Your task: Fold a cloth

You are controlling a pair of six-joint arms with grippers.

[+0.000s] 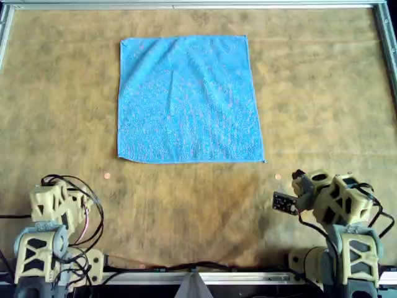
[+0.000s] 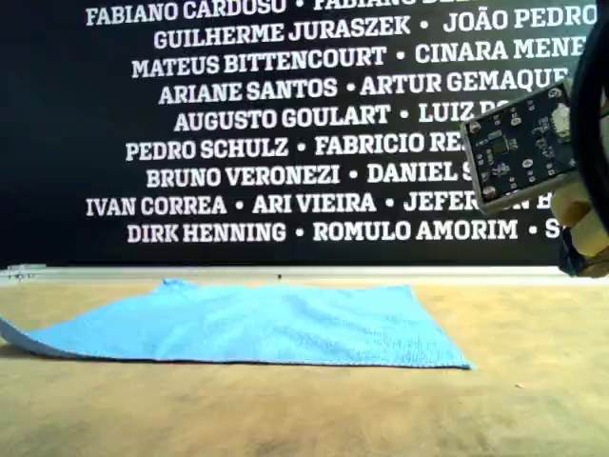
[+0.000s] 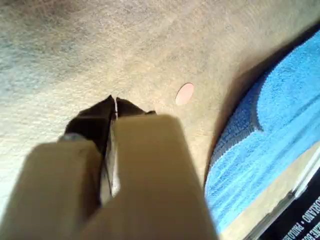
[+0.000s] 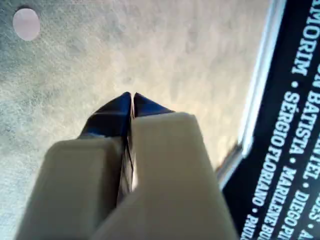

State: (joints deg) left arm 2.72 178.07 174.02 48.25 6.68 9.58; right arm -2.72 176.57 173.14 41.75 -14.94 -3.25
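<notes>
The sky-blue cloth (image 1: 189, 99) lies spread flat and roughly square on the brown table, toward the far middle in the overhead view. In the exterior view the cloth (image 2: 266, 324) has mild wrinkles and its corner at that view's left is slightly lifted. My left gripper (image 3: 116, 100) is shut and empty above bare table, short of a near corner of the cloth (image 3: 265, 145). The left arm (image 1: 56, 208) sits at the overhead view's bottom left. My right gripper (image 4: 131, 95) is shut and empty over bare table; its arm (image 1: 338, 202) sits at the overhead view's bottom right.
Two small pink dots (image 1: 107, 176) (image 1: 277, 177) mark the table just nearer than the cloth's near corners. A metal rail (image 1: 198, 5) edges the table. A small circuit board (image 1: 285, 203) sticks out beside the right arm. Beyond the far rail stands a black wall with names (image 2: 285, 114).
</notes>
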